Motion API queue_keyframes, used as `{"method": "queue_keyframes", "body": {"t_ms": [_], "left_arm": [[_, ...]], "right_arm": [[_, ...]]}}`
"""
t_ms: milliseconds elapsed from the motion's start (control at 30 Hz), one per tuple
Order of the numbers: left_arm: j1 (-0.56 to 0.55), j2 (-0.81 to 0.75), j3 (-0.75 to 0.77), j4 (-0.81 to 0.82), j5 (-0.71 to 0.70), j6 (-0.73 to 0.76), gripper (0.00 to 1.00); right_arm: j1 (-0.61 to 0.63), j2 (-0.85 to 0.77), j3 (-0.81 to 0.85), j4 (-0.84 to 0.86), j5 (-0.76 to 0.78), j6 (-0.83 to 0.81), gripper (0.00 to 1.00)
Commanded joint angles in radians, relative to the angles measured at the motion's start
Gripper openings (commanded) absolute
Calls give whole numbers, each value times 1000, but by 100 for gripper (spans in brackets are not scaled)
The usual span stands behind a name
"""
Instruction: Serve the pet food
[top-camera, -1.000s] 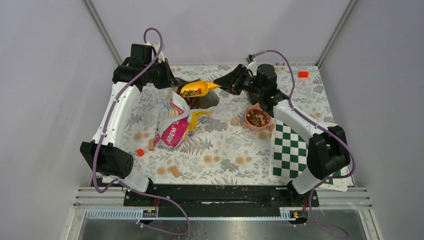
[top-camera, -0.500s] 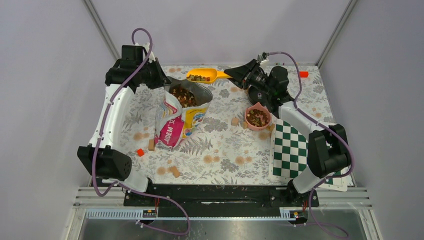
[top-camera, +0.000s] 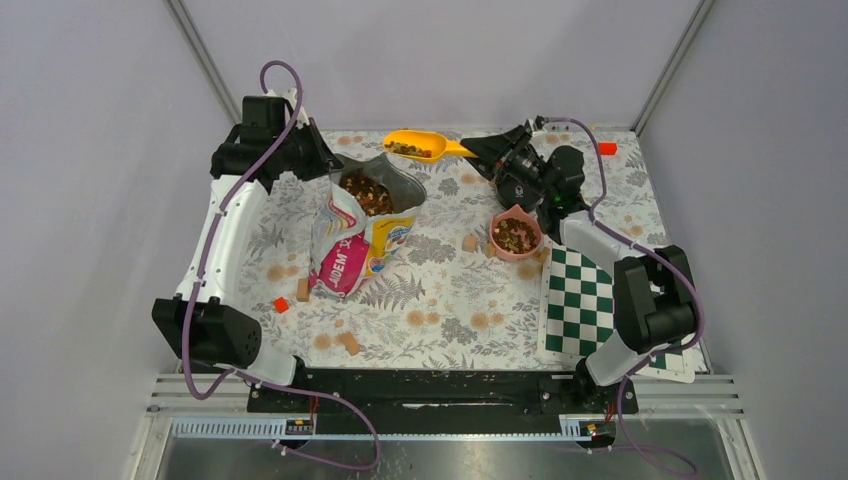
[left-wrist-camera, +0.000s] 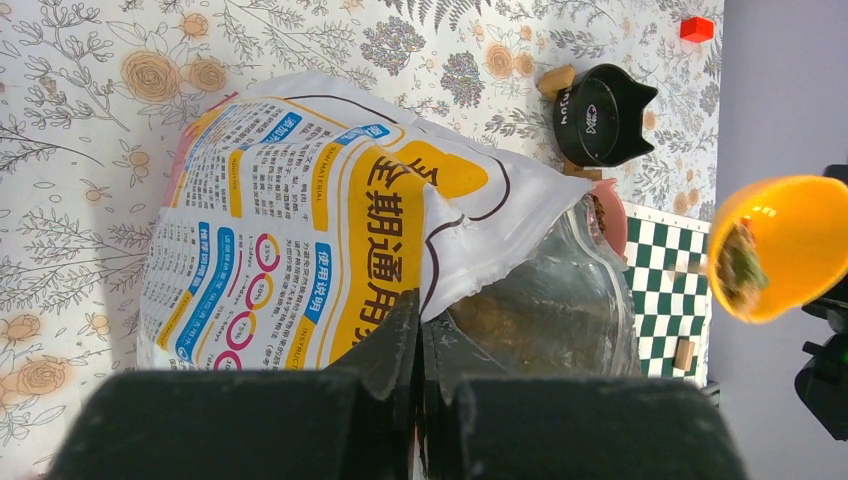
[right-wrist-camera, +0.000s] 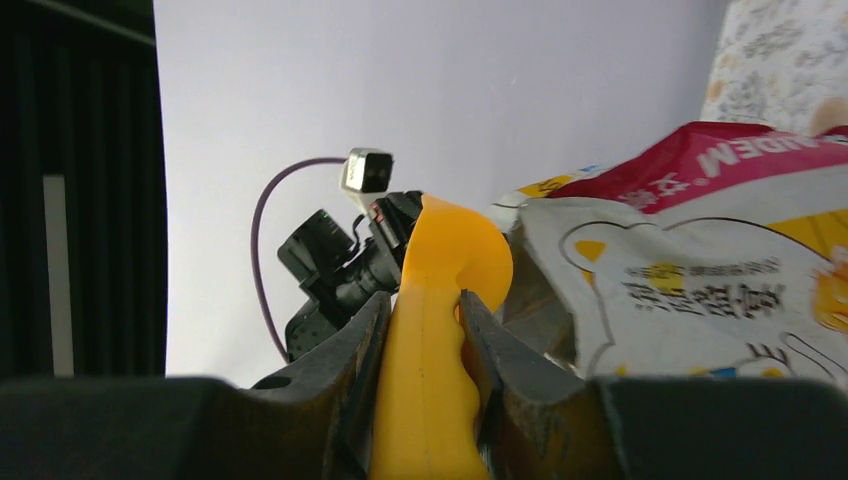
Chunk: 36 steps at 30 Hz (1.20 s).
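Observation:
My right gripper (top-camera: 478, 150) is shut on the handle of a yellow scoop (top-camera: 415, 148) holding pet food (top-camera: 404, 151), raised above the table right of the bag's mouth. The scoop handle (right-wrist-camera: 430, 380) sits between my fingers in the right wrist view; the scoop also shows in the left wrist view (left-wrist-camera: 775, 245). My left gripper (top-camera: 325, 165) is shut on the rim of the open cat-food bag (top-camera: 360, 235), holding it upright; kibble (top-camera: 366, 192) shows inside. The pinch shows in the left wrist view (left-wrist-camera: 420, 340). A pink bowl (top-camera: 516, 236) with kibble sits right of the bag.
Tan wooden cubes (top-camera: 346, 340) and small red blocks (top-camera: 281, 305) lie scattered on the floral cloth. A green checkered board (top-camera: 590, 300) lies at the right. A black cat-shaped bowl (left-wrist-camera: 600, 120) shows in the left wrist view. A red block (top-camera: 606, 148) sits far right.
The right gripper lifted the loaded scoop a little and moved it right and back. The left gripper pulled the bag from slumped to upright.

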Motion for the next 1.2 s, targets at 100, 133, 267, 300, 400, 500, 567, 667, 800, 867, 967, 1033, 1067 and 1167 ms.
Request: {"method": "queue_keyframes", "body": {"t_ms": [100, 133, 267, 300, 400, 500, 567, 667, 800, 867, 967, 1033, 1067, 1167], "left_arm": [[11, -83, 3, 84, 34, -21, 0], [11, -86, -1, 85, 33, -21, 0], [11, -92, -15, 84, 35, -19, 0], [11, -93, -15, 84, 37, -19, 0], [11, -96, -17, 84, 38, -19, 0], [11, -95, -17, 84, 37, -18, 0], [11, -95, -20, 84, 39, -19, 0], [11, -93, -23, 84, 38, -18, 0], [13, -96, -17, 79, 33, -12, 0], [13, -97, -11, 79, 32, -11, 0], [13, -96, -8, 77, 34, -10, 0], [13, -96, -9, 76, 34, -10, 0], [13, -95, -10, 76, 34, -10, 0], [13, -94, -12, 76, 33, -8, 0]], "right_arm": [[-127, -177, -141, -33, 44, -20, 0], [-143, -193, -164, -37, 42, -22, 0], [-219, -238, -261, -21, 33, 1, 0], [-236, -251, -284, -23, 28, -4, 0], [-296, -294, -345, -65, 12, -47, 0], [-371, -343, -400, -127, -9, -99, 0], [-413, -382, -425, -193, -19, -146, 0], [-480, -438, -458, -282, -32, -211, 0], [-549, -474, -493, -343, -64, -241, 0], [-568, -503, -496, -411, -66, -281, 0], [-595, -546, -488, -538, -54, -369, 0], [-615, -565, -484, -611, -51, -419, 0], [-626, -570, -486, -635, -54, -431, 0], [-646, -578, -486, -688, -56, -458, 0]]}}
